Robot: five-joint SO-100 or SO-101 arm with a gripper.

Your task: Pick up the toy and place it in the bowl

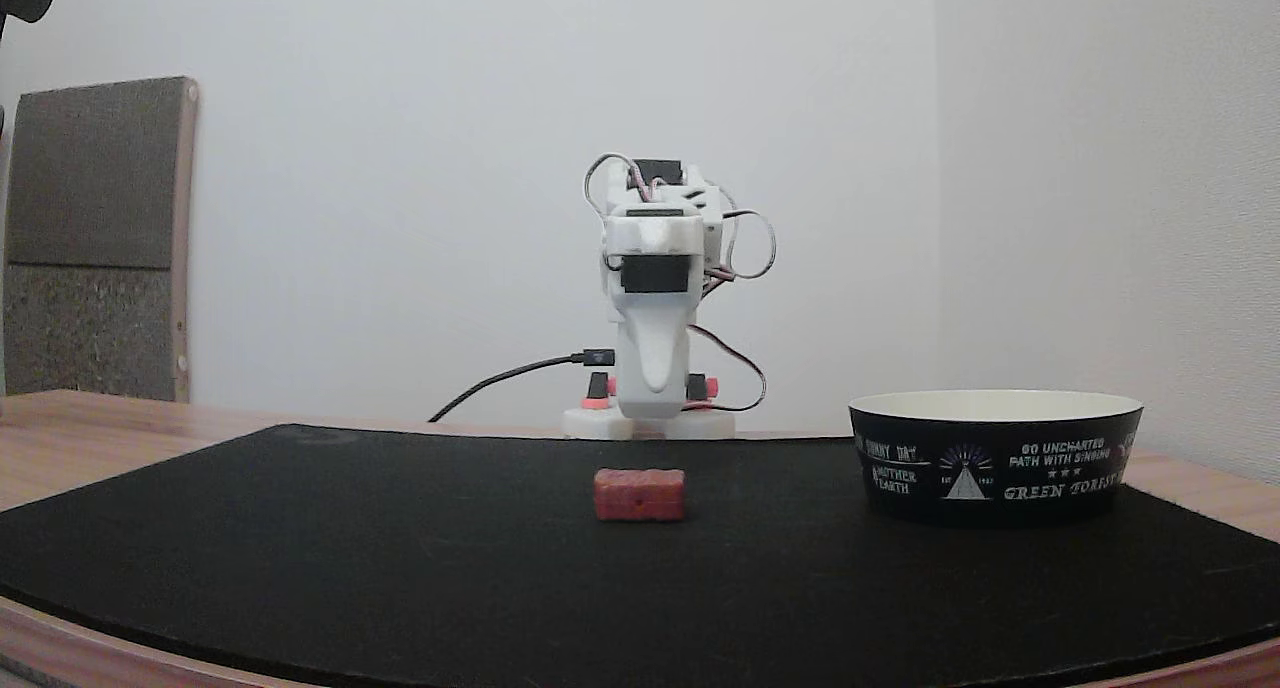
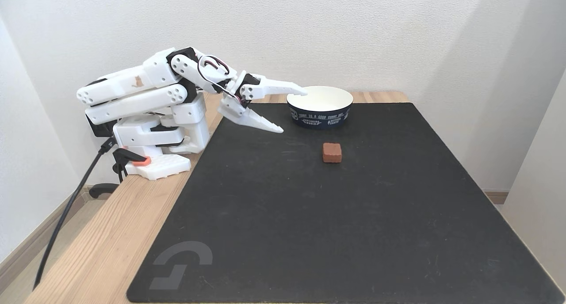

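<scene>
In the fixed view from the side, the black mat (image 2: 336,215) covers most of the wooden surface (image 2: 110,233), with a grey logo (image 2: 181,264) at its near left corner. The toy (image 2: 332,152) lies flat on the mat, near the middle, touching nothing. Farther and a little left of it stands the bowl (image 2: 320,114), apart from the toy. The tool (image 2: 292,111) is released, its two fingers spread wide, holding nothing; it hangs above the mat, left of the bowl. The arm (image 2: 141,92) is folded over its base (image 2: 157,165) at the far left.

In the front fixed view, the toy (image 1: 639,494) is near, and the bowl (image 1: 993,458) is at the right.
</scene>
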